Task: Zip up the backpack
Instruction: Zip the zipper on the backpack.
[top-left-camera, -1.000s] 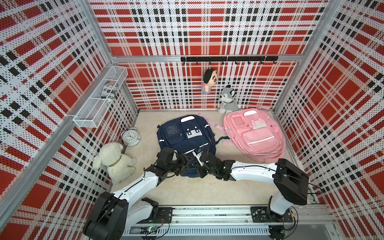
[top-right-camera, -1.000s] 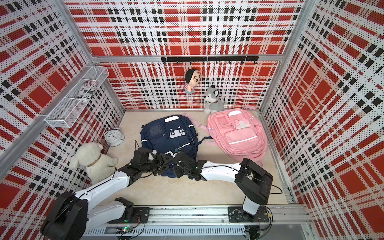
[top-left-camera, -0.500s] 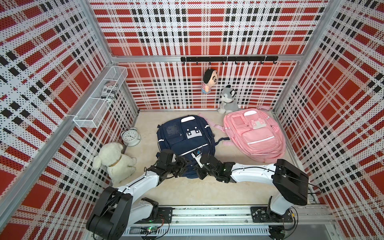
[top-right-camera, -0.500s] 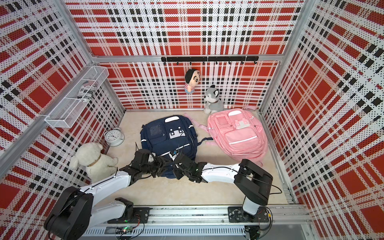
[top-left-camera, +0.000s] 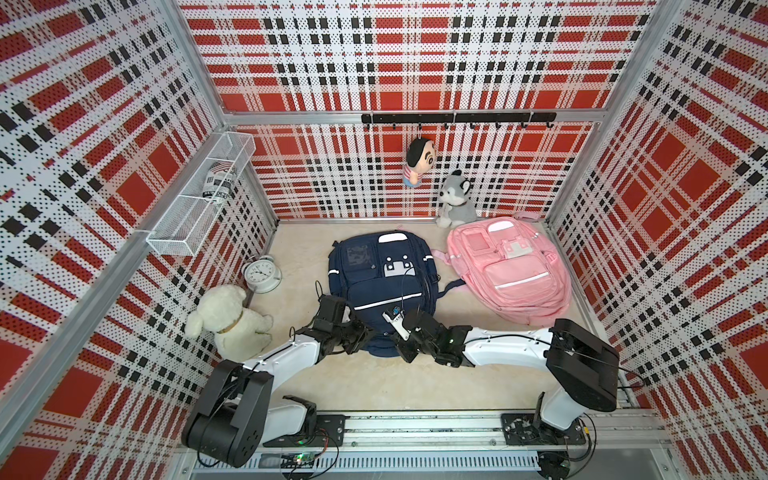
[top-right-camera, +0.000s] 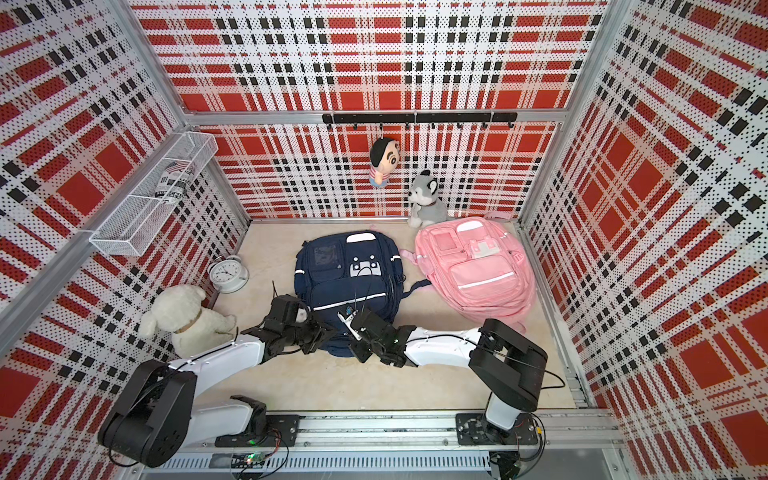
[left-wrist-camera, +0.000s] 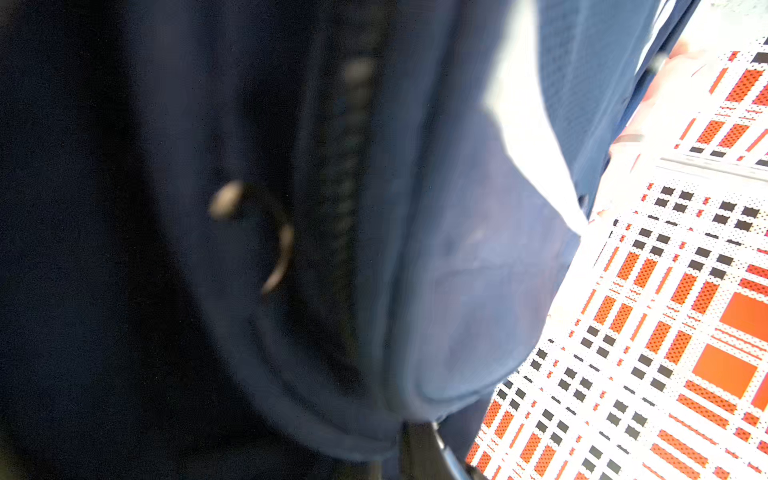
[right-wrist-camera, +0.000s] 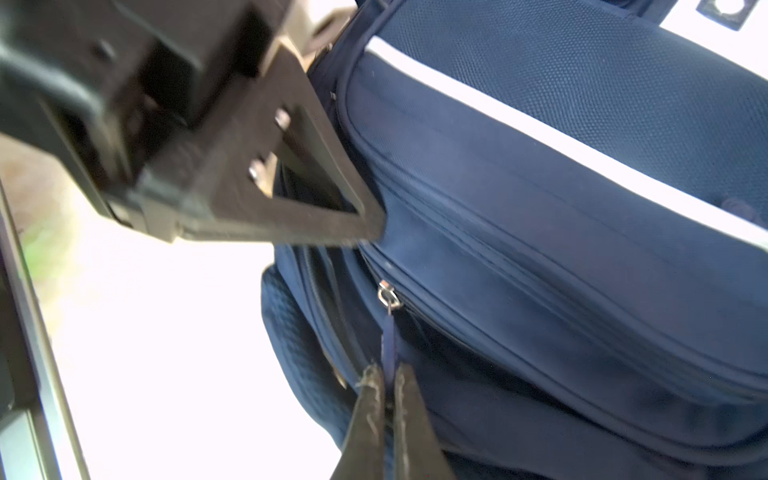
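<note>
A pink backpack (top-left-camera: 509, 278) is lying flat on the pale floor (top-left-camera: 374, 386), near a back corner. A grey and white toy husky (top-left-camera: 456, 199) is sitting just behind it, against the back wall. A little doll (top-left-camera: 419, 162) with black hair is hanging from a black hook rail (top-left-camera: 457, 118), a bit above the husky. A round white clock (top-left-camera: 262, 274) is standing by the side wall. A fluffy white toy animal (top-left-camera: 226, 320) is sitting near the clock. A white wire basket (top-left-camera: 174, 245) is hanging on that side wall, and a rolled-up paper (top-left-camera: 219, 183) is lying in it. Red, black and white checks are covering all the walls (top-left-camera: 395, 62).
</note>
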